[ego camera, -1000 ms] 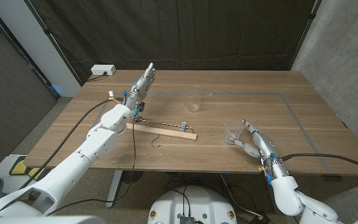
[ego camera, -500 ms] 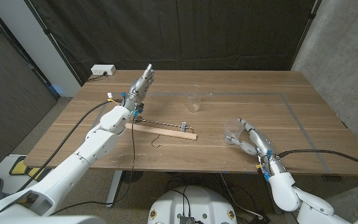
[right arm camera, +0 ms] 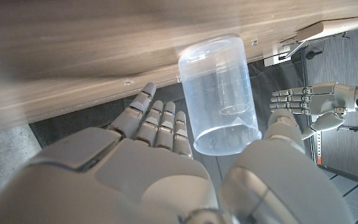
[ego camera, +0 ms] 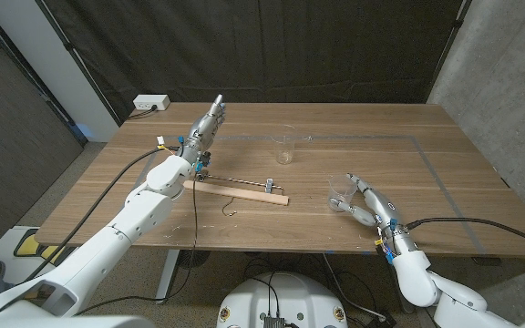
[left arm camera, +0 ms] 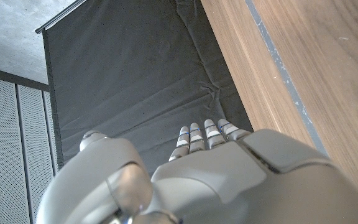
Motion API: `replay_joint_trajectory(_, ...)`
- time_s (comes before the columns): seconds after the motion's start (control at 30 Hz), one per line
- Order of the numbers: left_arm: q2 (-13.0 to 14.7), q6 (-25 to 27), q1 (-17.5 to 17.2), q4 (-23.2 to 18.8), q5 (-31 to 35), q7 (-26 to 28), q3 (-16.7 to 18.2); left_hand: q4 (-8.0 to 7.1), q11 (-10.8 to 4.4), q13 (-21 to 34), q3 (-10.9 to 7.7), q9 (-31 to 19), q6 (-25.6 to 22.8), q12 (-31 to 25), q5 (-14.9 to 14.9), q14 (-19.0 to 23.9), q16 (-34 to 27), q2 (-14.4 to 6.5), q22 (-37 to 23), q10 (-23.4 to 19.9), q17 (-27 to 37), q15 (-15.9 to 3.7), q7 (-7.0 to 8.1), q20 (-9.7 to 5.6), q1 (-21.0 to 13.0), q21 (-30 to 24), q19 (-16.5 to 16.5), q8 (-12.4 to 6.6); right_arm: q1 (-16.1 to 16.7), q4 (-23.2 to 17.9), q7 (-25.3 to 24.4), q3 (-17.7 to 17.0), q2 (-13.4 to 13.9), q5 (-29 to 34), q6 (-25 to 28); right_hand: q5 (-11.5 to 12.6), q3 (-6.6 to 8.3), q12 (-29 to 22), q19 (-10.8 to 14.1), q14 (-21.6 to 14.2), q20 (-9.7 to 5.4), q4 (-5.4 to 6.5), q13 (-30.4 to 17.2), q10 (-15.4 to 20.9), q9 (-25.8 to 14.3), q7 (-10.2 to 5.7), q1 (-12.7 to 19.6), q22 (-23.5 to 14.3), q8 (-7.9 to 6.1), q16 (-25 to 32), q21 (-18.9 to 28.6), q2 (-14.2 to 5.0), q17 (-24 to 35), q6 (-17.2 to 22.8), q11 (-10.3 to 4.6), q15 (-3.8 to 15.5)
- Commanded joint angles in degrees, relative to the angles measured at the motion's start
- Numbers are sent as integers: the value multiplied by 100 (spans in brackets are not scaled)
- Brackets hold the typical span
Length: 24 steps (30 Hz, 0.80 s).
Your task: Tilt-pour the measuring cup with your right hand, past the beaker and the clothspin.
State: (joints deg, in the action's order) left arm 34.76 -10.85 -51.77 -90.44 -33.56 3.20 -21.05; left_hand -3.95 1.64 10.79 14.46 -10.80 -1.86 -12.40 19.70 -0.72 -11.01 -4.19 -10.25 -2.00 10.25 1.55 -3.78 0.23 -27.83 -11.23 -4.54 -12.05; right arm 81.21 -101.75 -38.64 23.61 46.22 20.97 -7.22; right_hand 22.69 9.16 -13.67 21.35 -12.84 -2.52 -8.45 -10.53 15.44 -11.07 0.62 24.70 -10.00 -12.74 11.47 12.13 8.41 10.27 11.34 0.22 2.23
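The clear measuring cup (ego camera: 339,191) stands upright on the wooden table (ego camera: 445,164) at the front right. My right hand (ego camera: 368,206) is just right of it, fingers spread around its side. In the right wrist view the measuring cup (right arm camera: 220,93) sits between the fingers (right arm camera: 158,121) and the thumb (right arm camera: 288,124), with no firm grip showing. A clear beaker (ego camera: 285,146) stands farther back at the middle. The clothespin (ego camera: 272,185) is clipped on the metal rod of a wooden hanger (ego camera: 235,190) left of the cup. My left hand (ego camera: 209,125) is raised at the back left, fingers straight, holding nothing.
A white power strip (ego camera: 151,103) lies at the table's back left corner. A thin taped line (ego camera: 363,138) runs across the table behind the beaker. A dark curtain hangs behind the table. My left hand (right arm camera: 316,106) also appears in the right wrist view.
My right hand has slid a little left, closer around the measuring cup. The cup, the beaker, the clothespin and my left arm have stayed put.
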Motion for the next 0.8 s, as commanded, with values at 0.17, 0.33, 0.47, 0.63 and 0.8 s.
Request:
replay_joint_trajectory(0.17,-15,16,-40,17,-31,59,20,-3,-3,34,25,-7,-17,24,-15,38,3,-24,-22,-52,30,-3,-19,33,-44,-23,-21,23,-207,237,-211,158,-133,97,-150,149,-53,-157,653,-656,-678,0,-19,541,-24,-109,309,-48,-127,124,175,-75,19,515,-136,377)
replay_joint_trajectory(0.33,-14,3,-69,6,-29,89,34,-5,-16,34,31,-8,-20,26,-21,38,3,-31,-23,-52,30,-5,-16,41,-49,-23,-24,25,-279,284,-245,210,-162,162,-117,203,-11,-252,1191,-1176,-812,-22,-22,973,-36,-203,643,-63,-184,173,296,-188,27,880,-233,564)
replay_joint_trajectory(0.47,-14,2,-93,-1,-39,116,50,-6,-15,34,36,-8,-26,30,-24,42,2,-36,-23,-47,30,0,-14,43,-53,-23,-28,25,-306,294,-278,235,-166,197,-87,183,113,-326,1572,-1610,-902,-48,-22,1362,-43,-269,1056,-79,-266,202,373,-393,32,1302,-222,658)
replay_joint_trajectory(0.63,-25,-13,-100,10,-52,122,61,-9,-20,35,41,-8,-44,28,-29,40,3,-43,-23,-55,31,-2,0,51,-56,-22,-34,21,-301,271,-384,231,-193,231,-25,31,210,-409,2029,-2202,-970,-17,-20,1836,-47,-376,1389,-101,-319,273,486,-599,44,1717,-365,827)
replay_joint_trajectory(0.8,-37,-18,-77,48,-67,95,56,-10,-17,35,46,-8,-58,27,-33,39,4,-49,-24,-60,31,-7,4,65,-61,-25,-31,18,-283,223,-432,214,-196,218,14,-114,265,-468,2261,-2502,-981,12,-19,2184,-51,-489,1559,-121,-392,278,545,-748,52,2108,-446,874)
